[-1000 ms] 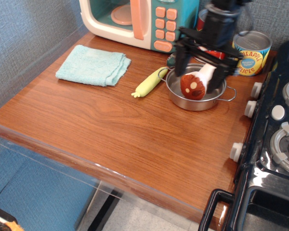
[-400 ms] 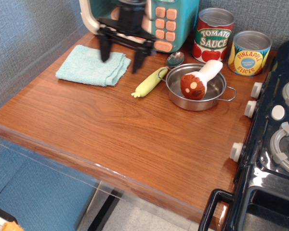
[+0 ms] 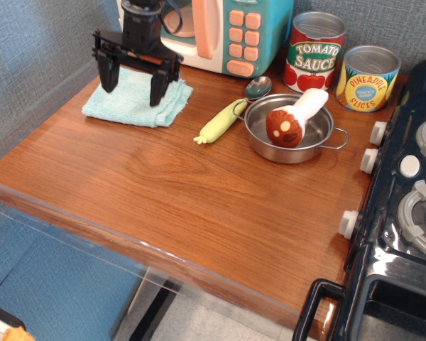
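My black gripper hangs open over the folded light-blue cloth at the back left of the wooden counter, its two fingers spread wide with nothing between them. The fingertips sit just above or on the cloth; I cannot tell whether they touch it. To the right, a brown-capped toy mushroom lies tilted in a small steel pot. A metal spoon with a yellow-green handle lies left of the pot.
A teal and cream toy microwave stands behind the gripper. A tomato sauce can and a pineapple slices can stand at the back right. A black toy stove with white knobs borders the counter's right side.
The gripper has left the pot, where the mushroom now lies, and swept left across the counter. It now hangs open over the blue cloth.
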Robot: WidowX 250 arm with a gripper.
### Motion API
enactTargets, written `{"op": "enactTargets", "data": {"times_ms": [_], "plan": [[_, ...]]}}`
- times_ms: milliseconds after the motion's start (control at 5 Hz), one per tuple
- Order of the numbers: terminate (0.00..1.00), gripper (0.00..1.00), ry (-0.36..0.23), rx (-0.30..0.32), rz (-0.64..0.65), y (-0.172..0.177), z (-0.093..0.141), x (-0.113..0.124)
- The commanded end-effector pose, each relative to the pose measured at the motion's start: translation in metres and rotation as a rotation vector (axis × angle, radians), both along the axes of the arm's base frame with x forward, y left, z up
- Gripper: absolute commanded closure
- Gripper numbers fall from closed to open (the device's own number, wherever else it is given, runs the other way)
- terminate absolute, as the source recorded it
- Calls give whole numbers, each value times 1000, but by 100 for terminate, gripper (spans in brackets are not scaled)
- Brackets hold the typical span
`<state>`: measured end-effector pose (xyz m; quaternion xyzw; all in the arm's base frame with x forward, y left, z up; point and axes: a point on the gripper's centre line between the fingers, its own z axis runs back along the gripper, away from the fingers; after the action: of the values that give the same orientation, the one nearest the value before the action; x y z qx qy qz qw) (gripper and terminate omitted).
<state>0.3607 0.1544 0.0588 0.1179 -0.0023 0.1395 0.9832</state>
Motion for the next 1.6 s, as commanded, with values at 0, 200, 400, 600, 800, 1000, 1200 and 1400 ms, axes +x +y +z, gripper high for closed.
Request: {"op": "enactTargets", "data": {"times_ms": [0, 200, 400, 600, 800, 1000, 1200, 1400], "plan": [[0, 0, -63, -16, 88, 43, 7, 11], [0, 0, -69, -24, 60, 53, 0, 27], [0, 0, -70, -43, -13, 47, -9, 46], [0, 0, -128, -56, -107, 28, -6, 62], [0, 0, -139, -51, -154, 17, -5, 64], [0, 0, -90, -57, -159, 18, -14, 48], [0, 0, -62, -58, -176, 21, -18, 27], [0, 0, -28, -77, -206, 18, -27, 1]]}}
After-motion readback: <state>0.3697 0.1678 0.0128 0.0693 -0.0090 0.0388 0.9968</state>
